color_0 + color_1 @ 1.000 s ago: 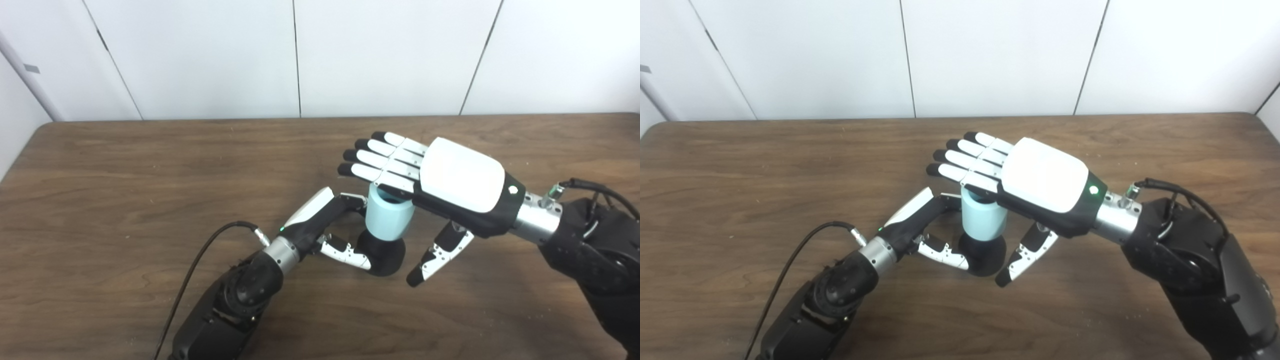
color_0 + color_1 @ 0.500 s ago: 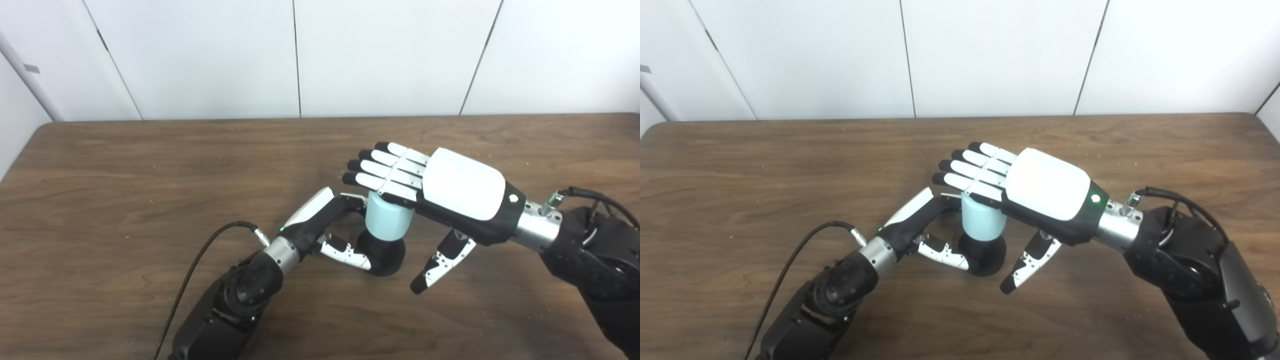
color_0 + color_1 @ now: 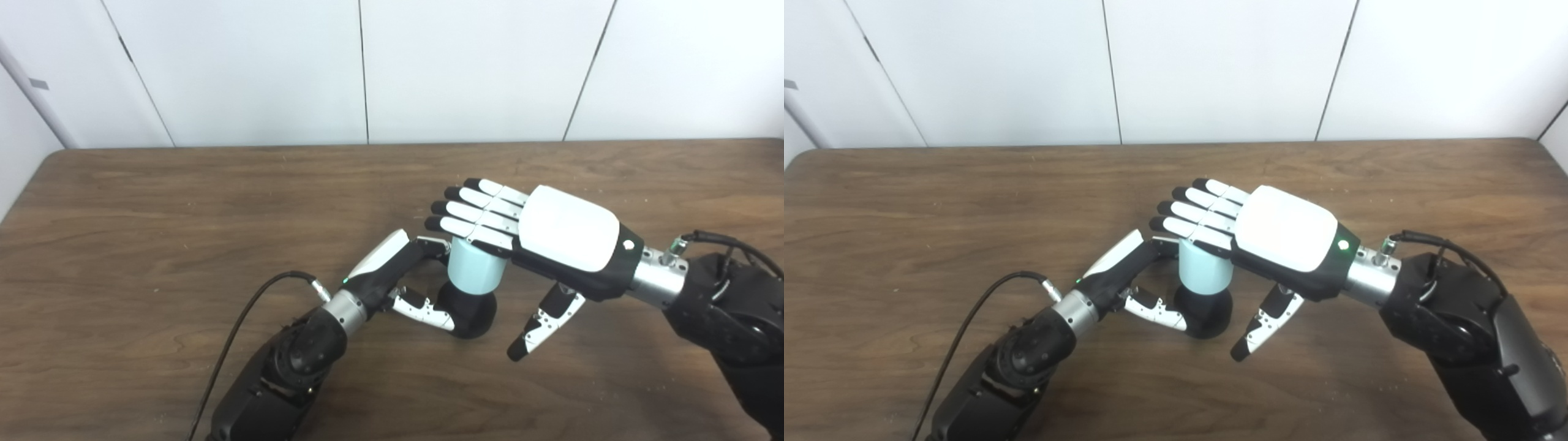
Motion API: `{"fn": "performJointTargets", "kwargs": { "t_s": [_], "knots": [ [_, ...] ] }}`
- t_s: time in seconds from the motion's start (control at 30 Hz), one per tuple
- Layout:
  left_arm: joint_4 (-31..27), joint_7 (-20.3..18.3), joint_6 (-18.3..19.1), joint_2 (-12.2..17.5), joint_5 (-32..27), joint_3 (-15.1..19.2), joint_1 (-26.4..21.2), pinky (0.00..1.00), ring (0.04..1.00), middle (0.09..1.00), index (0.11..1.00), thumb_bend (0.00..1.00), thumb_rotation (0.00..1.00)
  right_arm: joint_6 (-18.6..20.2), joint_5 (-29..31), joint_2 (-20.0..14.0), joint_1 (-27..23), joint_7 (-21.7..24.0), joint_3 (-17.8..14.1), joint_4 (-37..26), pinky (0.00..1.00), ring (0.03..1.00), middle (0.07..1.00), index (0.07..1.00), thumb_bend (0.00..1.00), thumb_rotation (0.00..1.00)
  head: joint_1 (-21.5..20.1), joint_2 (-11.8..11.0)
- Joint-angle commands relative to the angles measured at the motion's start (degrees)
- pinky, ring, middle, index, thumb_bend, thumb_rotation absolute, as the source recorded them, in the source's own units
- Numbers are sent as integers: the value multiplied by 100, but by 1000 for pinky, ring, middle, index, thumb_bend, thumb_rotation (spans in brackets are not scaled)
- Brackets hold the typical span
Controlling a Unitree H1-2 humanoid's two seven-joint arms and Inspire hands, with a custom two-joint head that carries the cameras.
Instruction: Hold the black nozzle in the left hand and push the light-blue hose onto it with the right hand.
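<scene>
Nearest, left hand point(image 3: 404, 275) had its fingers clamped round black nozzle point(image 3: 468, 312), which stood on table point(image 3: 153, 245) approx centre. Light-blue hose point(image 3: 474, 274) sat upright on the nozzle, already partway on. Right hand point(image 3: 551, 233) lay flat on hose top, fingers straight and together, thumb hanging free, gripping nothing. Judged: mating mostly done, final push down prob left. Count: 1 nozzle, 1 hose, 2 hands. Behind, white wall panels point(image 3: 478, 67)

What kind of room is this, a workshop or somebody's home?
Probably a lab or test room, not a home: a bare wooden table, plain white wall panels, and only a light-blue hose on a black nozzle laid out.
</scene>
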Motion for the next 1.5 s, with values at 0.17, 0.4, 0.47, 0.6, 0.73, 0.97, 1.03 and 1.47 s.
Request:
{"fn": "performJointTargets", "kwargs": {
  "t_s": [0.17,0.4,0.47,0.6,0.73,0.97,1.03,1.47],
  "knots": [
    [110,-167,305,171,232,-39,63,912,735,616,483,514,80,-38,-56,-160,-80,-32,-50,-42,1000,1000,1000,1000,766,523,-5,8],
    [114,-158,310,168,232,-35,67,898,735,616,483,514,80,100,-48,-167,-42,124,20,-135,1000,1000,1000,1000,762,521,-6,21],
    [113,-160,313,169,232,-35,65,897,735,616,483,514,80,120,-36,-175,-39,155,31,-147,1000,1000,1000,999,761,521,-2,28],
    [92,-170,331,168,233,-38,64,903,735,616,483,514,80,173,16,-223,-41,224,88,-153,989,1000,1000,990,759,522,0,35],
    [108,-161,322,167,235,-42,57,903,735,616,483,514,80,220,78,-260,-43,267,145,-175,979,1000,1000,981,758,523,0,35],
    [114,-148,282,173,231,-40,55,910,747,615,483,514,80,302,204,-309,-59,427,321,-269,978,1000,1000,969,750,520,3,43],
    [121,-143,271,172,233,-41,54,911,748,615,483,514,80,314,246,-335,-77,454,360,-272,978,1000,1000,966,749,519,3,43],
    [87,-169,341,175,242,-45,53,903,751,616,484,514,80,348,410,-481,-167,514,597,-185,972,1000,1000,958,747,520,8,60]
  ]
}}
